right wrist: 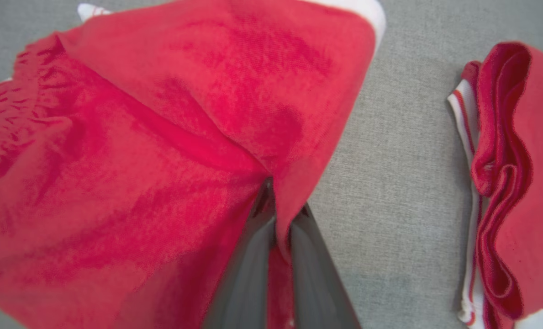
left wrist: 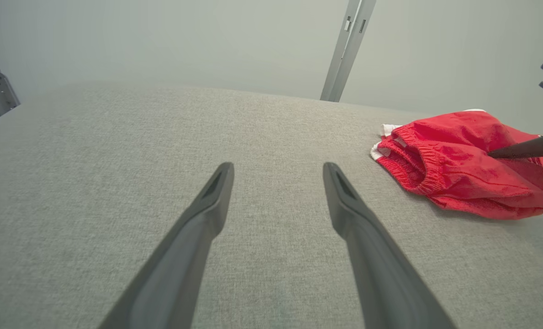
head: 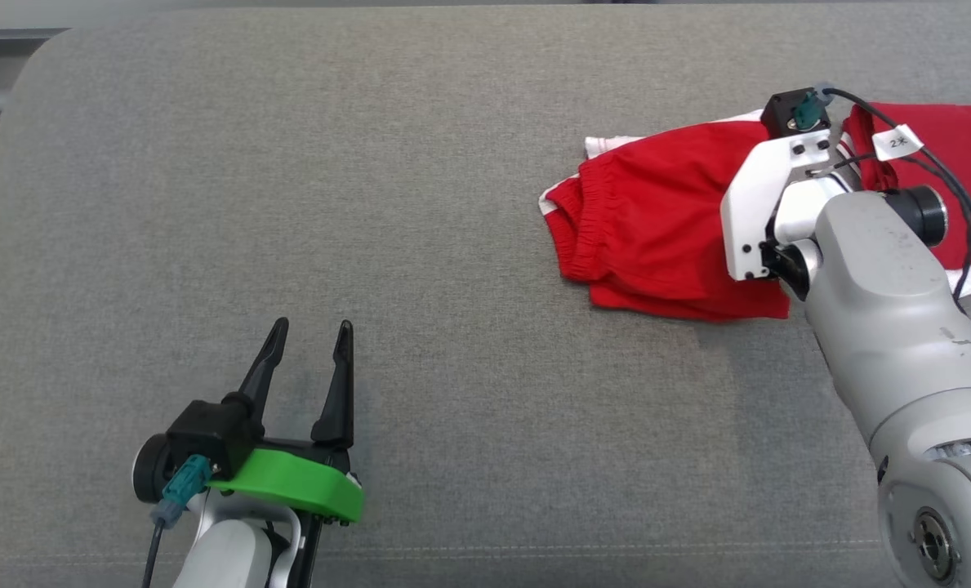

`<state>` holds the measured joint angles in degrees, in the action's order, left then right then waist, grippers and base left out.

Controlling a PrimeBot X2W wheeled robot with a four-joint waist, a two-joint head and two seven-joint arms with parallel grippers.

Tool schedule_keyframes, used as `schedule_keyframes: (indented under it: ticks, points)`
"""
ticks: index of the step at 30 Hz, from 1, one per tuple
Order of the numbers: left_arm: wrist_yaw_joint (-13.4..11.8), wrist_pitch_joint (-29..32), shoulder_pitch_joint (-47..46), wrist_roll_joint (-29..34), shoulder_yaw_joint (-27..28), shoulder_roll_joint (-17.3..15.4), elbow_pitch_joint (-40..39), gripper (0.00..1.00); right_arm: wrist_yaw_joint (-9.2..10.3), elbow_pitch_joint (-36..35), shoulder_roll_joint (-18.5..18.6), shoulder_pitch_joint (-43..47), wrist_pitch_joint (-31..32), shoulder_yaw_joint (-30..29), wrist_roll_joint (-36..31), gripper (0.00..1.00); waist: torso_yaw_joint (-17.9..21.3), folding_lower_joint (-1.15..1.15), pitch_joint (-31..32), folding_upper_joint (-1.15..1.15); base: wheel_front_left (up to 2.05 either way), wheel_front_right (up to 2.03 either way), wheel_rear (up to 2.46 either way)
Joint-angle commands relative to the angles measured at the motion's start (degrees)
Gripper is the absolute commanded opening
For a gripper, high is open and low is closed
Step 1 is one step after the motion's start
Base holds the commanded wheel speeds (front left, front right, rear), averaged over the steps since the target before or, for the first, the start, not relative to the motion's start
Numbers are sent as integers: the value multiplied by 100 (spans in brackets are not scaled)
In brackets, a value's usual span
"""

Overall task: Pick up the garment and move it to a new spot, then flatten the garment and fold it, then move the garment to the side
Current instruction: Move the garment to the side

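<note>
Garment [head: 656,237] clenched in right gripper [right wrist: 282,212] at far right, long axis sideways, well apart from released, empty left gripper [head: 313,327].

Right gripper [right wrist: 284,201] tips hidden in garment [right wrist: 161,137] fold, red cloth [head: 963,139] cut off right
</note>
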<state>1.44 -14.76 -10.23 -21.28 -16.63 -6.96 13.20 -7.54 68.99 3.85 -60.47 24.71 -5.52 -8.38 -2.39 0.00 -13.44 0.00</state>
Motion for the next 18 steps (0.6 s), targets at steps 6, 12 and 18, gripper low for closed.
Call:
schedule_keyframes:
  ticks: [6, 12, 18]
  points:
    - [-26, 40, -191, 84, -8, -137, -152, 100, 11, -300, 481, -186, 118, 539, 143, 0, 477, 0, -324, 0, 0, 0, 0]
    - [-32, 142, -267, 97, -24, -251, -286, 100, 11, -677, 862, -347, 322, 1195, 449, 0, 609, 0, -532, 0, 0, 0, 0]
    - [-44, 219, -309, 112, -71, -297, -403, 100, 11, -1397, 1346, -404, 759, 1872, 995, 0, 606, 0, -680, 0, 0, 0, 0]
